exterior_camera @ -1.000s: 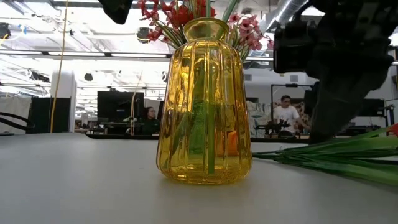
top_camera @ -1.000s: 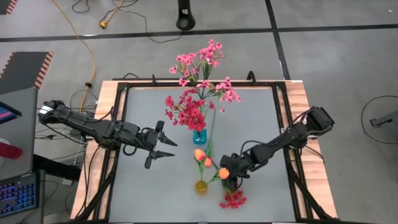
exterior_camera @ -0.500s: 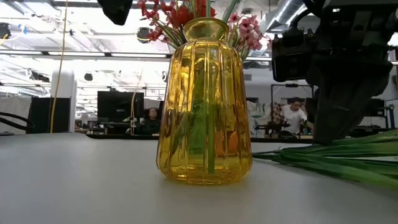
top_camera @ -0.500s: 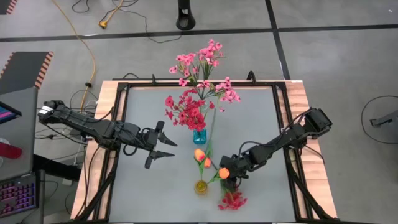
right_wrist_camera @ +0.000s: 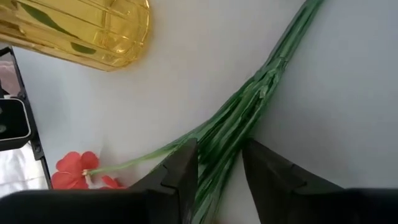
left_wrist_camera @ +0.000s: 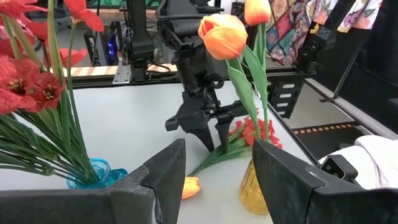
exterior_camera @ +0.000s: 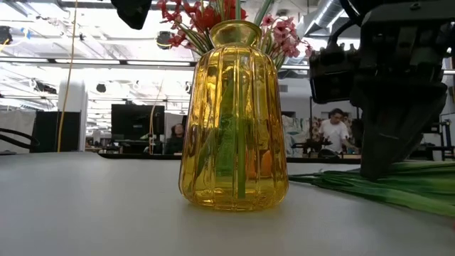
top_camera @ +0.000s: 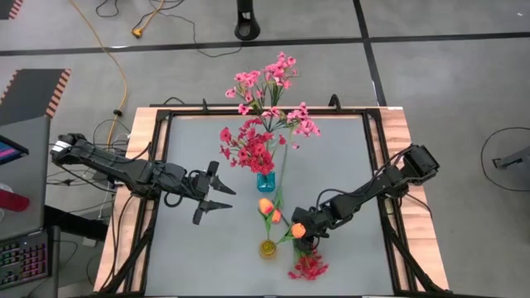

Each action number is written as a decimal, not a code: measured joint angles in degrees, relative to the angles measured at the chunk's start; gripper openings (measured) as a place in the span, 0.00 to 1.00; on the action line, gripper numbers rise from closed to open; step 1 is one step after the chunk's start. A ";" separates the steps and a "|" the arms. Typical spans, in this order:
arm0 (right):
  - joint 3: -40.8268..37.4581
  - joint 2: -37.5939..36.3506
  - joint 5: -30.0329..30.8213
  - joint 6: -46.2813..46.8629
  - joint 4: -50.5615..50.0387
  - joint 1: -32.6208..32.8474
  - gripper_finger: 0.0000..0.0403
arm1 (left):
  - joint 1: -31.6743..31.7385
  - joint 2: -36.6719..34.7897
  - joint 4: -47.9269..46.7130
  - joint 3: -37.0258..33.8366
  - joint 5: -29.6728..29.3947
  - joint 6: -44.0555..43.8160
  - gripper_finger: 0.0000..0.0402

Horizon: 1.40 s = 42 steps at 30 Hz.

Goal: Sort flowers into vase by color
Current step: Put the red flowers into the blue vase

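Sorting looks mostly done: red and pink sprays fill the blue vase [top_camera: 265, 181], orange buds the yellow vase [top_camera: 267, 247], while the right gripper [right_wrist_camera: 219, 163] straddles, fingers parted, the last red spray [top_camera: 309, 266] lying on the table [top_camera: 199, 257]; the left gripper [top_camera: 222, 198] waits, fingers spread.

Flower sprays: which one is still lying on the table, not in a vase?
The red spray near the table's front edge, beside the yellow vase; the right gripper straddles its stems.

Yellow vase [exterior_camera: 234, 121] (w/ stems), table [exterior_camera: 92, 213].
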 joint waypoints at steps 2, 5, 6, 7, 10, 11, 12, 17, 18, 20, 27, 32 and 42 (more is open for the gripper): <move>0.00 0.00 -0.01 0.01 -0.08 0.00 0.34 | 0.00 0.00 -0.09 0.00 -0.08 0.00 0.43; 0.00 0.02 -0.03 0.15 0.47 0.00 0.25 | 0.00 0.00 -0.09 0.00 -0.25 -0.35 0.43; 0.00 0.02 -0.04 0.15 0.58 0.00 0.22 | 0.00 0.00 -0.09 0.00 -0.25 -0.49 0.43; 0.00 0.02 -0.07 0.15 0.54 0.00 0.18 | 0.00 0.00 -0.07 0.00 -0.25 -0.72 0.43; 0.00 0.02 -0.07 0.15 0.66 0.00 0.08 | 0.00 0.00 -0.07 0.00 -0.25 -0.90 0.43; 0.00 0.02 -0.08 0.13 0.72 0.00 0.06 | 0.00 0.00 -0.08 0.00 -0.25 -0.90 0.43; 0.00 0.02 -0.10 0.13 0.76 0.00 0.06 | 0.00 0.00 -0.09 0.00 -0.24 -0.90 0.43; 0.00 -0.09 -0.94 0.14 0.71 0.00 0.08 | 0.00 0.00 -0.09 0.00 -0.23 -0.90 0.43; 0.00 -0.13 -1.23 0.14 0.67 0.00 0.09 | 0.00 0.00 -0.09 0.00 -0.23 -0.90 0.43; 0.00 -0.28 -1.57 0.13 0.62 -0.11 0.09 | 0.00 0.00 -0.07 0.00 -0.23 -0.91 0.43; 0.00 -4.20 -1.60 -0.31 -6.24 -0.74 0.06 | 0.00 0.00 -0.04 0.00 -0.23 -1.07 0.43; 0.00 -9.57 -1.11 -0.46 -16.92 -1.14 0.07 | 0.00 0.00 -0.07 0.00 -0.23 -1.07 0.43; 0.00 -20.04 -1.05 -9.65 -34.68 -1.51 0.07 | 0.00 0.00 -0.06 0.00 -0.32 -1.07 0.43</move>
